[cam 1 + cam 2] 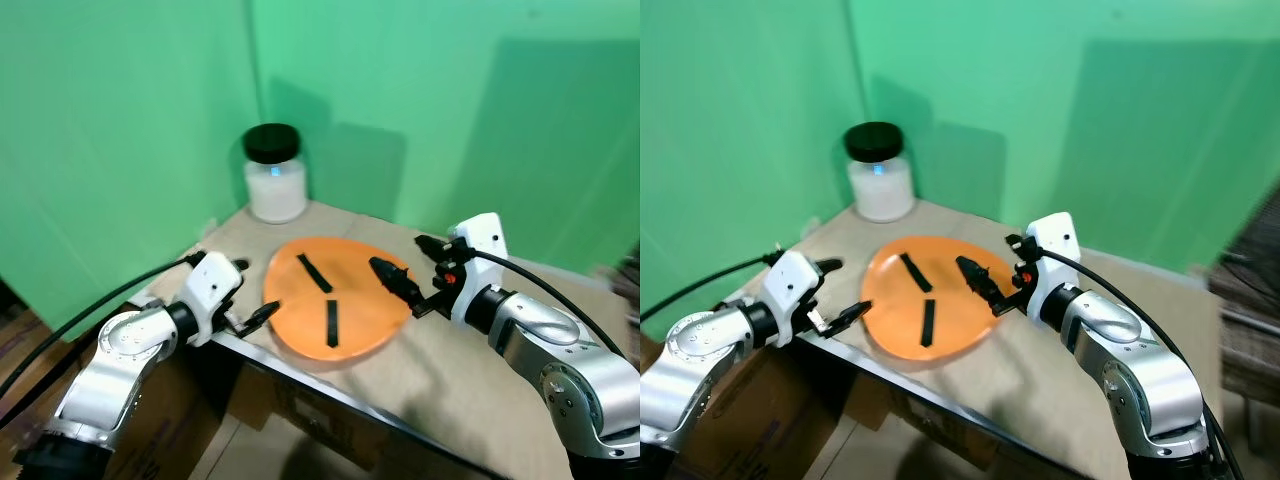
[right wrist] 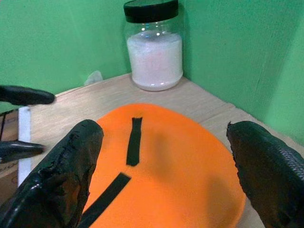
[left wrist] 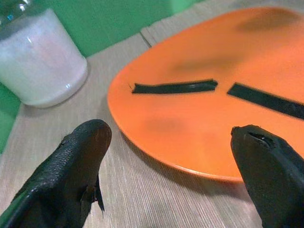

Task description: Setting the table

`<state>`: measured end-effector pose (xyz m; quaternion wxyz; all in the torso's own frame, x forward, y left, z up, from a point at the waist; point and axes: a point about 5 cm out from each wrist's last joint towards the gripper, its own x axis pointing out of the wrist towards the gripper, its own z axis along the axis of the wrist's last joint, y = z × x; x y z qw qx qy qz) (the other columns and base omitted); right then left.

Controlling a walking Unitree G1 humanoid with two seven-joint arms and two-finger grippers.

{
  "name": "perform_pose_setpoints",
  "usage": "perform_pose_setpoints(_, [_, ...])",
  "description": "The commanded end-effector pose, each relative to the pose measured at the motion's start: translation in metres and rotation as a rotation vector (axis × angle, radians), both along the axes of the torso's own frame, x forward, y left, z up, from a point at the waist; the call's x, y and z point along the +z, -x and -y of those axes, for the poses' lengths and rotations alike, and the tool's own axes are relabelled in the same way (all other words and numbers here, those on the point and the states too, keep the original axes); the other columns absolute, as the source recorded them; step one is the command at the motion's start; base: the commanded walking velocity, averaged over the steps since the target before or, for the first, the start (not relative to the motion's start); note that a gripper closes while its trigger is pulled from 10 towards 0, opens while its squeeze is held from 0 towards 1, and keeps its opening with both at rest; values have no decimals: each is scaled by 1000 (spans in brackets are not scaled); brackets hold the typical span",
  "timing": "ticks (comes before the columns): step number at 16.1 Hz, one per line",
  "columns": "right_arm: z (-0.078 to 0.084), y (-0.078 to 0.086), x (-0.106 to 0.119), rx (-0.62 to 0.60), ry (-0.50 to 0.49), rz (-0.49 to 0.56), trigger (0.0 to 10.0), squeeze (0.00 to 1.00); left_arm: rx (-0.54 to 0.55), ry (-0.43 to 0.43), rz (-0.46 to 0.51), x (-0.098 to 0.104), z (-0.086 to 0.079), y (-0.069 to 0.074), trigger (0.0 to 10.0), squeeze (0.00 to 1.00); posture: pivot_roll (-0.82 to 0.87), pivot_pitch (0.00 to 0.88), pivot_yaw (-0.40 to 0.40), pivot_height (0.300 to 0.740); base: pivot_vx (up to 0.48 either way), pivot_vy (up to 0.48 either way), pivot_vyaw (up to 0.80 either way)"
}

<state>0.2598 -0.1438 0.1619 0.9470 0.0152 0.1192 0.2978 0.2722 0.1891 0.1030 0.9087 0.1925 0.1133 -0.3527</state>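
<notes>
Orange plate lies flat on the wood-grain worktop, close to its front edge, with two black strips stuck on its face. Behind it, in the corner by the green wall, stands a jar with a black lid and white contents.

Left end effector sits at the worktop's front-left edge, just beside the plate's rim, fingers spread and empty; in its wrist view the rim lies between the two fingers. Right end effector hovers over the plate's far right side, fingers also spread, holding nothing.

As a judgement, the setting has barely begun: one plate is laid, and no cutlery, cup or napkin can be seen. Whether the plate is in its final spot cannot be told; with both end effectors open beside it, they may be about to reposition it. The jar appears untouched, and the rest of the setting remains to be done.
</notes>
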Motion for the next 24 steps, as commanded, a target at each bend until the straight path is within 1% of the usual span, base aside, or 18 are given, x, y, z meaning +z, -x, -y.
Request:
perform_pose_setpoints(1, [-4, -2, 4, 34, -3, 21, 10000, 1000, 13, -22, 24, 0, -3, -4, 10000, 0, -106, 0, 39, 740, 0, 0, 0])
perform_pose_setpoints(5, [-5, -3, 2, 65, 2, 19, 10000, 1000, 44, -35, 31, -14, -9, -11, 10000, 0, -109, 0, 25, 740, 0, 0, 0])
perform_pose_setpoints(8, [-6, -3, 2, 87, 3, 22, 10000, 1000, 50, -33, 51, -22, -7, -19, 10000, 0, -109, 0, 25, 740, 0, 0, 0])
perform_pose_setpoints(11, [-5, -3, 3, 96, 5, 27, 10000, 1000, 65, -19, 104, -10, -10, -28, 10000, 0, -115, 0, 14, 740, 0, 0, 0])
perform_pose_setpoints(13, [-3, -2, 4, 96, 6, 30, 10000, 1000, 84, 0, 164, 4, -16, -36, 10000, 0, -117, 0, 11, 740, 0, 0, 0])
perform_pose_setpoints(15, [-3, -2, 4, 97, 6, 31, 10000, 1000, 82, 15, 186, 10, -16, -41, 10000, 0, -118, 0, 8, 740, 0, 0, 0])
perform_pose_setpoints(16, [-3, -2, 4, 98, 3, 31, 10000, 1000, 75, 40, 196, 14, -14, -45, 10000, 0, -121, 0, 6, 740, 0, 0, 0])
perform_pose_setpoints(17, [-2, -2, 5, 97, 2, 33, 10000, 1000, 51, 69, 190, 18, -8, -50, 10000, 0, -130, 0, 5, 740, 0, 0, 0])
perform_pose_setpoints(19, [0, -1, 5, 84, 9, 32, 10000, 1000, 13, 57, 155, 11, 1, -54, 10000, 0, -143, 0, 6, 740, 0, 0, 0])
perform_pose_setpoints(21, [4, 2, 4, 65, 19, 28, 10000, 1000, -20, 56, 83, -3, 12, -56, 10000, 0, -155, 0, 14, 740, 0, 0, 0])
perform_pose_setpoints(24, [7, 4, 3, 47, 25, 24, 10000, 1000, -31, 48, 37, -15, 18, -55, 10000, 0, -171, 0, 27, 740, 0, 0, 0])
